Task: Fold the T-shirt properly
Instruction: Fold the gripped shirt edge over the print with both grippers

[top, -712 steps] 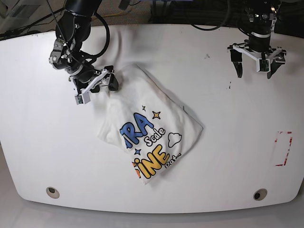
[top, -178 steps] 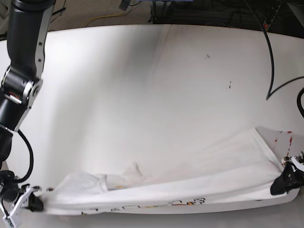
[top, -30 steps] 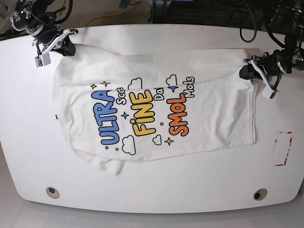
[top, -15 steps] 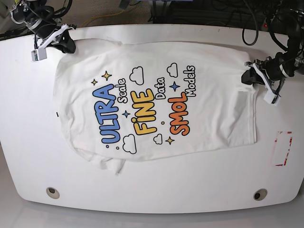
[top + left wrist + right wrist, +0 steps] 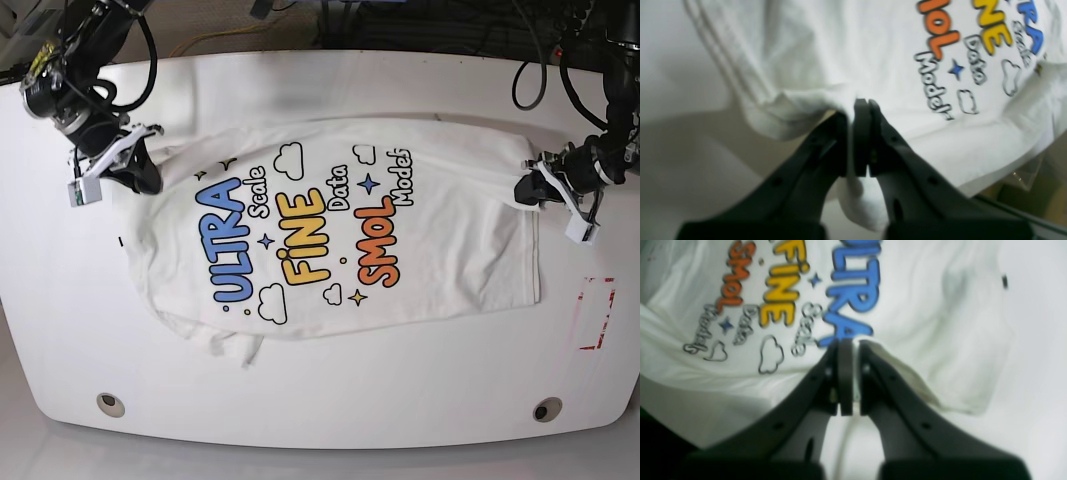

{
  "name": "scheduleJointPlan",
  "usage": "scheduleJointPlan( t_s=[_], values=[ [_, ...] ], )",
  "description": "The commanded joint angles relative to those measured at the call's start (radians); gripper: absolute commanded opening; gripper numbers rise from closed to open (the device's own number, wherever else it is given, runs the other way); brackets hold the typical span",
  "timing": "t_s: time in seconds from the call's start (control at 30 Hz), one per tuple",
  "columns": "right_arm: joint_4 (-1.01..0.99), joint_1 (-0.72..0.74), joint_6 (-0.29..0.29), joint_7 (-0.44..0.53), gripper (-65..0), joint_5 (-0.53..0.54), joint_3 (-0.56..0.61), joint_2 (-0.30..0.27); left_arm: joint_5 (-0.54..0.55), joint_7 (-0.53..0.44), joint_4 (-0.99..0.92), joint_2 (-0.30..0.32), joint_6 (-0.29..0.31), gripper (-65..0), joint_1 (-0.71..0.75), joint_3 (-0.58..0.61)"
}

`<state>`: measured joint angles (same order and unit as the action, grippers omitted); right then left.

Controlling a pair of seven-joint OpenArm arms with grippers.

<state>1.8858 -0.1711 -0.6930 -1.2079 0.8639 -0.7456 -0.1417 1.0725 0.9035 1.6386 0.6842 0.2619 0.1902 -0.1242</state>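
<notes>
While both arms hold the white cotton short-sleeved T-shirt with blue, yellow and orange cartoon lettering (image 5: 330,235) by its far edge, it lies print-up across the middle of the white table (image 5: 300,400), mostly flat, far edge lifted off the surface.

Left gripper (image 5: 860,105): jaws pinched tight on a bunch of white fabric near the hem-side corner, by the "Models" end of the print. Right gripper (image 5: 848,343): jaws clamped on a fold of fabric at the "ULTRA" end, near the sleeve.

Judgement on the step: looks like the spread/lay-down before the first fold. To do it well:
- Keep tension even between the two grips so the far edge lands straight, not sagging in the middle.
- Lower both corners together; one landing early would skew the print.
- The near edge is rumpled, with a bunched sleeve or flap at the lower left (image 5: 235,345). Needs smoothing or it gets trapped in the fold.
- Soft cotton, so it will likely drag and wrinkle if pulled along the table; lift, then place.
- Release only once the fabric rests flat.

Containers: none in view. The only other thing is a red-outlined rectangle marking (image 5: 597,312) on the table near the left arm's side; nothing sits in it.
</notes>
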Motion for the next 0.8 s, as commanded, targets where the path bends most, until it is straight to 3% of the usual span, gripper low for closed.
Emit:
scheduleJointPlan(
  t_s=[0.0,0.17,0.37,0.77],
  values=[
    [-0.055,0.051,-0.003,0.021,-65.0,-0.027,-0.007,-0.020,0.013,-0.013,-0.019,0.019,0.003,-64.6,-0.028,-0.010],
    [-0.150,0.161,-0.004,0.026,-65.0,-0.096,-0.005,-0.022,0.013,-0.013,-0.082,0.019,0.003,-64.6,-0.062,-0.010],
    [-0.326,0.296,-0.004,0.038,-65.0,-0.131,0.024,-0.069,0.013,-0.013,-0.157,-0.013,0.003,-64.6,-0.105,-0.010],
    [-0.628,0.404,-0.003,0.234,-65.0,-0.131,0.123,-0.141,0.012,-0.013,-0.347,-0.067,0.003,-64.0,-0.242,-0.007]
  ],
)
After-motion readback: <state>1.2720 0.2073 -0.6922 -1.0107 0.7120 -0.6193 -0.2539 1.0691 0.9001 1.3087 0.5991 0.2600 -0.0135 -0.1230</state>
